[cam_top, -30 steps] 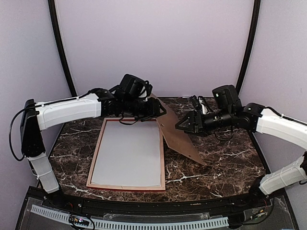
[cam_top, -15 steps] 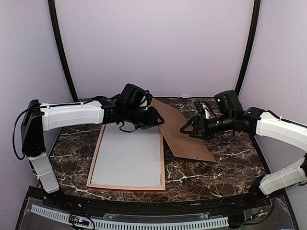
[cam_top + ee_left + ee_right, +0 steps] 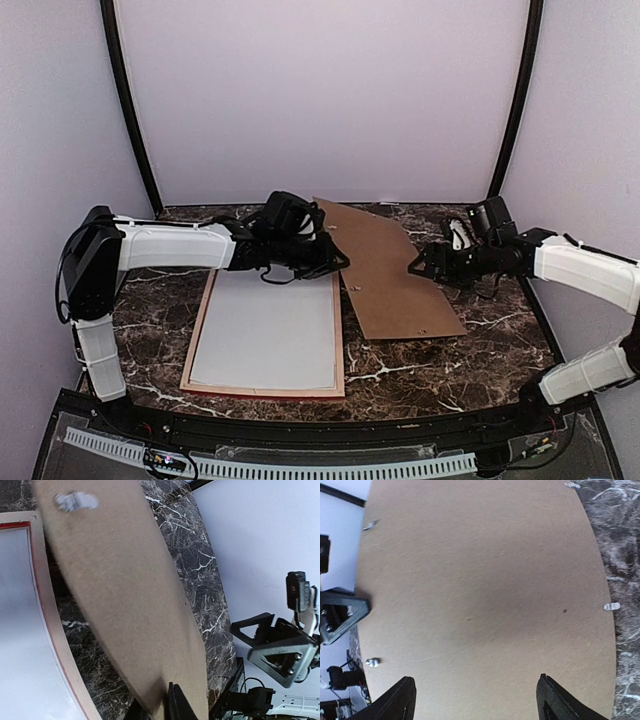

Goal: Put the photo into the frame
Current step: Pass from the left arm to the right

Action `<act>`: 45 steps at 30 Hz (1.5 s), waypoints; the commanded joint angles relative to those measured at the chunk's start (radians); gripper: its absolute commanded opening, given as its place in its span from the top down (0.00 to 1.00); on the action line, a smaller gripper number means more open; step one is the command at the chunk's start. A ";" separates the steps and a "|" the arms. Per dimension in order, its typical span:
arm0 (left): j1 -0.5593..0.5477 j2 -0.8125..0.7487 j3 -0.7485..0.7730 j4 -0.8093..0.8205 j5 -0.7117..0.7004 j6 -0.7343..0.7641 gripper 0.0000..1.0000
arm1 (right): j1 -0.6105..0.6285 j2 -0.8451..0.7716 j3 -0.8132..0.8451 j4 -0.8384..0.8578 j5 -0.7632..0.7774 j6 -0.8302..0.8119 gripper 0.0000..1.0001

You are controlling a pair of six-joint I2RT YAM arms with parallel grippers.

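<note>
Now the board was held up at a tilt over the table, centre of top view, just right of the frame. That sat back-up at lower left-centre w/ a white sheet inside. Photo wasn't visible anywhere. L gripper looked clenched on the board's left edge. R gripper hung spread, grasping nothing. Best to release gently & lift clear w/o dragging the board. Vs 1 s earlier, board had dropped from a steep tilt & R arm had pulled back right.
</note>
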 commanded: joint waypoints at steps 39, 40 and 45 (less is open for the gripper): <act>0.178 -0.404 -0.499 0.533 0.535 -0.128 1.00 | -0.236 0.135 -0.155 0.318 -0.390 -0.154 0.12; 0.180 -0.411 -0.517 0.568 0.536 -0.151 1.00 | -0.236 0.139 -0.166 0.336 -0.409 -0.147 0.12; 0.185 -0.433 -0.557 0.641 0.535 -0.194 1.00 | -0.236 0.159 -0.206 0.398 -0.462 -0.132 0.13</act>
